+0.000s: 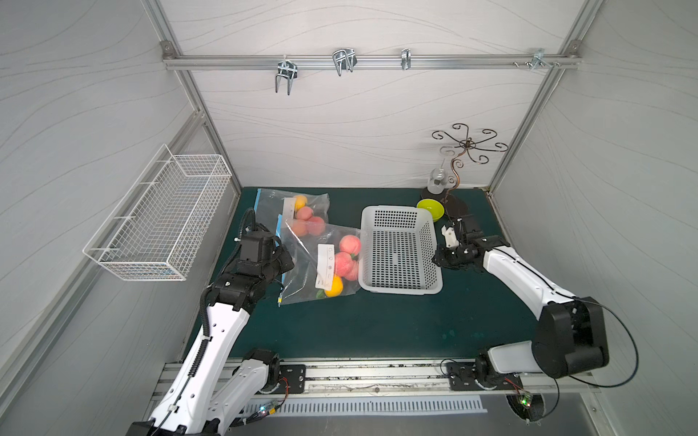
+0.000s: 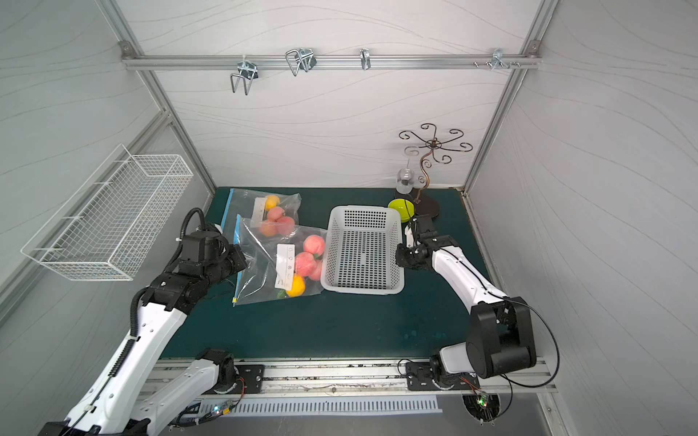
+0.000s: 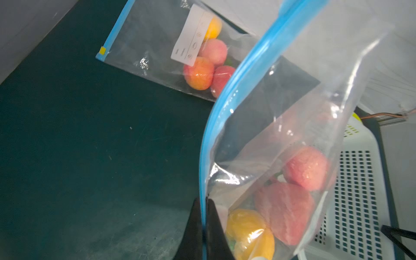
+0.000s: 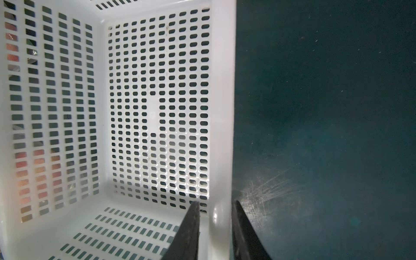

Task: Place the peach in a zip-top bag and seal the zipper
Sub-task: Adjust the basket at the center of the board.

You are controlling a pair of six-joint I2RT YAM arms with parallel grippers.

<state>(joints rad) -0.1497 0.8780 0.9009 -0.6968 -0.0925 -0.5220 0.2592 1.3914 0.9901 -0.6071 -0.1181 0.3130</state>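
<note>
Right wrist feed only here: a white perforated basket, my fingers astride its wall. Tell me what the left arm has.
Observer: The left gripper is shut on the blue zipper strip of a zip-top bag.
Operator: Give me that bag's contents.
Observer: Pink peaches and a yellow fruit are inside.
Operator: Report where it lies from the basket.
Observer: It lies right beside the basket, on the side away from the right gripper. A second filled bag lies farther back.
</note>
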